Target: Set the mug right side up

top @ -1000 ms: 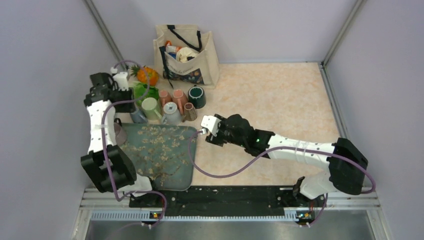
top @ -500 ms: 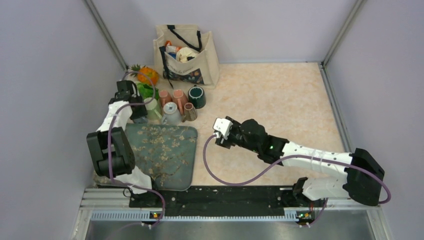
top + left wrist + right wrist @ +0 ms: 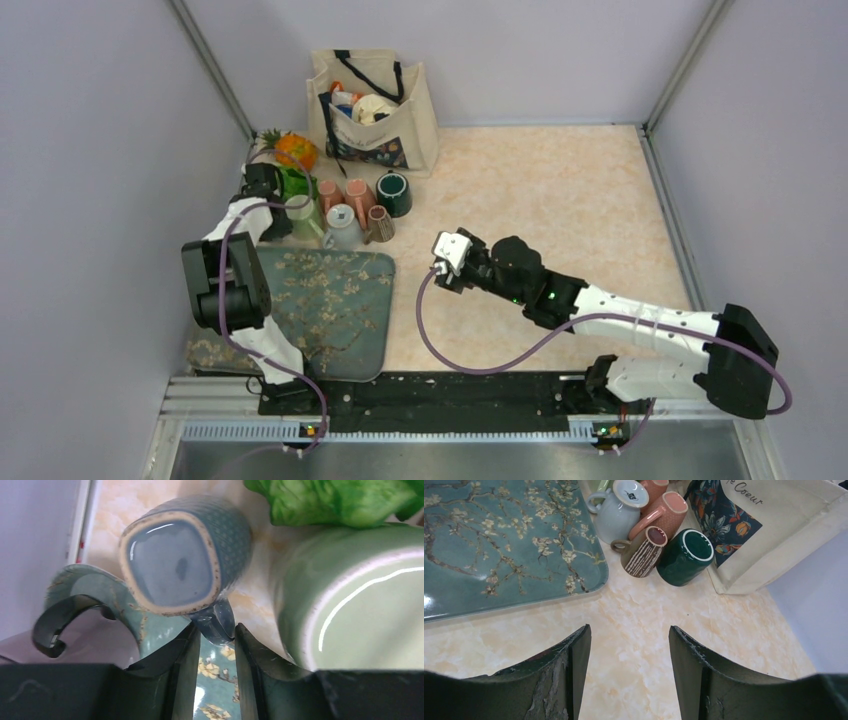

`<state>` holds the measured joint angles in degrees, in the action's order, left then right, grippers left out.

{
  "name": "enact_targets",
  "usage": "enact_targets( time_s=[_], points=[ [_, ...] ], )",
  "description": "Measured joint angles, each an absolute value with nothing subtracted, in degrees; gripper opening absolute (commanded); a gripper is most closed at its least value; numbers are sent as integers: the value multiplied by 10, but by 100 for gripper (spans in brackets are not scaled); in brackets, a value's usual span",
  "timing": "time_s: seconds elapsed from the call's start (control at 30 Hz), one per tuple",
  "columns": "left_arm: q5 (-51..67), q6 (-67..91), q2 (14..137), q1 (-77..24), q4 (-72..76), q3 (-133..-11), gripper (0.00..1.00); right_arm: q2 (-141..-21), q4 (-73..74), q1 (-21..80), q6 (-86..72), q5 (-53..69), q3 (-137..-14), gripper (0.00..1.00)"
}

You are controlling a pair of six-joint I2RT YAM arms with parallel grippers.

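Teal mug: the teal, diamond-patterned ceramic mug (image 3: 185, 560) stands upside down, its glazed base with a bare brown ring facing up. It sits on the marbled beige table (image 3: 649, 605) by the far left corner of the blossom-printed teal tray (image 3: 499, 540), just beside a pale green glossy mug (image 3: 350, 590).
Left claw: the left claw (image 3: 216, 630) is narrow on the mug's handle, with a finger against each side of it.
Right claw: the right claw (image 3: 628, 628) hangs wide and empty over bare table, well apart from the cups.
Done: judging by the grip, only the catching of the handle.
Remaining: lifting the mug, rolling it over so the mouth faces up, and setting it down. None of that shows yet.
Left wrist view alone: shows the base-up pose and the handle between the fingers. From above, the arm hides this mug.
Right wrist view alone: shows the neighbouring cups close up, among them a dark green round mug (image 3: 685, 556) and a brown ribbed mug (image 3: 644, 552).
Top view alone: shows both arms whole and the canvas tote bag (image 3: 375, 100) behind the cluster.
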<state>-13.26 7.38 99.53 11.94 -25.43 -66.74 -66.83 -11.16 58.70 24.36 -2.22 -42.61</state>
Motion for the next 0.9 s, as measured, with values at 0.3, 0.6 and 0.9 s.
enact_targets(
  time_s=[0.3,0.6,0.9],
  points=[
    [-192,35,996,126,-214,-667,33,-666,-111,587,244,-18,-426,58],
    [-190,23,1034,130,-209,-697,0,-666,-111,587,244,-16,-426,59],
    [-126,23,1031,153,-223,-708,0,-669,-116,587,226,-13,-426,70]
  ],
)
